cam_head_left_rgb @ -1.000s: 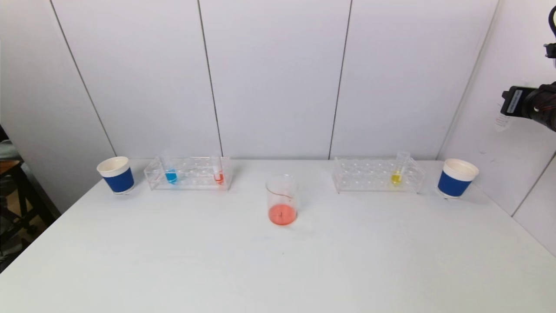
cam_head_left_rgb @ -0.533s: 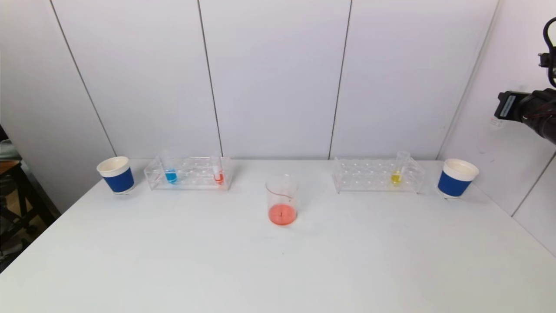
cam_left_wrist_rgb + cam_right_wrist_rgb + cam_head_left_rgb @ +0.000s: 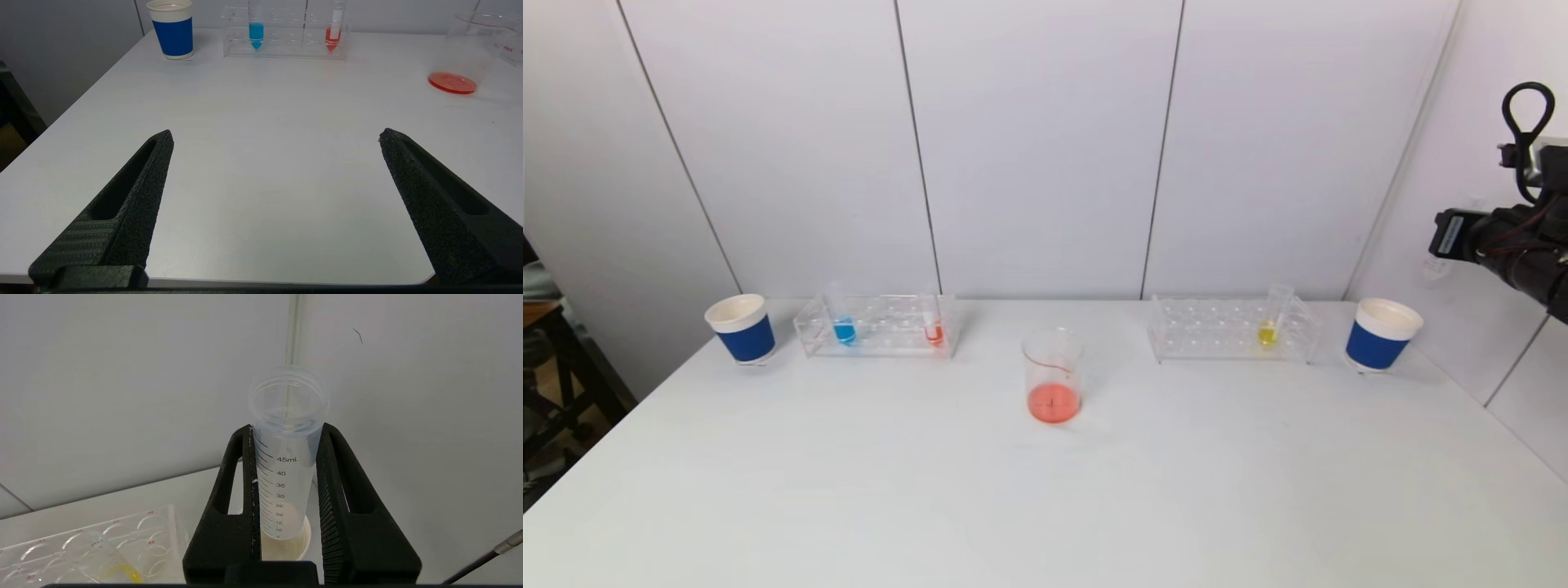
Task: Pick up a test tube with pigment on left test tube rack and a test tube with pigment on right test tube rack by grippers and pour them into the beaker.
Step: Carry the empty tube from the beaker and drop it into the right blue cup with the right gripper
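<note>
My right gripper [image 3: 286, 428] is shut on a clear, empty graduated test tube [image 3: 286, 465], held high above the right blue paper cup [image 3: 301, 544]. The right arm [image 3: 1503, 241] shows at the far right of the head view. The right rack [image 3: 1225, 331] holds a tube with yellow pigment [image 3: 1267, 331]. The left rack [image 3: 882, 327] holds a blue tube [image 3: 844, 331] and a red tube [image 3: 934, 331]. The beaker [image 3: 1053, 376] stands in the middle with red liquid at its bottom. My left gripper [image 3: 276, 134] is open and empty, well above the table's near left edge.
A blue paper cup [image 3: 742, 328] stands left of the left rack, another [image 3: 1382, 335] right of the right rack. A white panelled wall runs behind the table [image 3: 1045, 506], and a side wall stands close on the right.
My right arm has moved leftward and a little lower in the head view, still carrying the empty tube. Nothing on the table has moved.
</note>
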Available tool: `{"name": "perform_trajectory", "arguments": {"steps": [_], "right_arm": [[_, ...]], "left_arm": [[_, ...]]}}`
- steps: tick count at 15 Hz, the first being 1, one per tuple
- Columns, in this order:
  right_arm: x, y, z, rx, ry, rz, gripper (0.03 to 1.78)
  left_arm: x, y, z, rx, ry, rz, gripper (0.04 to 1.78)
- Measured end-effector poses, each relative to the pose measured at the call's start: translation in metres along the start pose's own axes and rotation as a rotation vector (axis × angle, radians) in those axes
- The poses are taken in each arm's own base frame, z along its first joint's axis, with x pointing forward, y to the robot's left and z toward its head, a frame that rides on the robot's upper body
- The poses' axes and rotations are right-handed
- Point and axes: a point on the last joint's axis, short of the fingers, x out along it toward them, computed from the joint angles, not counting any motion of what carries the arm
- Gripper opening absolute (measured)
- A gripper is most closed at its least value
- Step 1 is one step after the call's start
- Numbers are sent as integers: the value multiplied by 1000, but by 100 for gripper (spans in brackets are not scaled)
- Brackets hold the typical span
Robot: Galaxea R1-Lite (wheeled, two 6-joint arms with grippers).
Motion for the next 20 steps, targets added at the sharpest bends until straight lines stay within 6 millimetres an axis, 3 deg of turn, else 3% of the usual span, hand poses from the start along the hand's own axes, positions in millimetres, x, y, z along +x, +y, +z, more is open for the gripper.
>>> {"name": "perform_trajectory", "arguments": {"steps": [7, 20], "right_arm": [[12, 0, -27, 4, -30, 0, 47], [33, 0, -58, 4, -12, -8, 47]], "left_arm": [[0, 0, 0, 0, 0, 0, 176], [0, 0, 0, 0, 0, 0, 176]]}}
